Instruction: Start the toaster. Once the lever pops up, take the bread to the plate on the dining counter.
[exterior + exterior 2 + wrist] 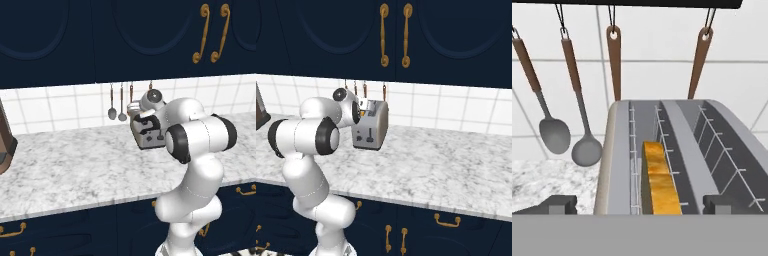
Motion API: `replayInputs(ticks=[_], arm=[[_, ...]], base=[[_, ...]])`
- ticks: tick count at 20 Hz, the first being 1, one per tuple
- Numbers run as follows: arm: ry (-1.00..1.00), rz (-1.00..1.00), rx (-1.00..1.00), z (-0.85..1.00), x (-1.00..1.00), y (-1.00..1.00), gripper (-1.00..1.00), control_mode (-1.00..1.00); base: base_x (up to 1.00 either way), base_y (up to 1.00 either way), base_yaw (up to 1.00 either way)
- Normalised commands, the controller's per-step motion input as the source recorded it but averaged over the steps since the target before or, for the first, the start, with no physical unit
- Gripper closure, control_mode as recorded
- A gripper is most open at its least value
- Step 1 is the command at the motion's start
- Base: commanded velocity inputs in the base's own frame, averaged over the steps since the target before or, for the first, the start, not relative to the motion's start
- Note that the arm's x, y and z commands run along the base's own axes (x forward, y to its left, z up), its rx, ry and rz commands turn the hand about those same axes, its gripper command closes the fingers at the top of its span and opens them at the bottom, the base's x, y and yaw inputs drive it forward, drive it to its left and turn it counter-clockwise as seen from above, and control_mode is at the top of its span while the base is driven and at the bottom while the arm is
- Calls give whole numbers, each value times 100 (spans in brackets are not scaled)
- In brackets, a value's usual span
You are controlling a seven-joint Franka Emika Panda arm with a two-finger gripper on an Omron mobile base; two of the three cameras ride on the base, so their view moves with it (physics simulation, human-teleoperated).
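the bread stands on edge in the left slot of the toaster, its long axis running away from the camera. the gripper hovers directly above, jaws spread wide and empty, straddling the slice across its broad faces.

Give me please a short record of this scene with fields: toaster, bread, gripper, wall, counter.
toaster: silver, stands on the counter by the tiled wall, two slots on top
bread: one slice, upright in the left slot as the hand view shows it, top edge showing
gripper: open, above the toaster, a fingertip on each side of the left slot, holding nothing
wall: spoons hang behind the toaster
counter: marble
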Motion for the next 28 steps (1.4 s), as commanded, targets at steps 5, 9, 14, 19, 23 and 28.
replayInputs(ticks=[5, 9, 14, 19, 23, 28], arm=[[0, -1, -1, -2, 0, -7, -100, -100], [0, -2, 0, -3, 0, -15, -100, -100], [0, -1, 0, -5, 0, -3, -100, -100], [0, 0, 0, 0, 0, 0, -100, -100], [0, 0, 0, 0, 0, 0, -100, -100], [0, 0, 0, 0, 0, 0, -100, -100]], base=[[0, 0, 0], [0, 0, 0], [0, 0, 0], [0, 0, 0], [0, 0, 0], [0, 0, 0]])
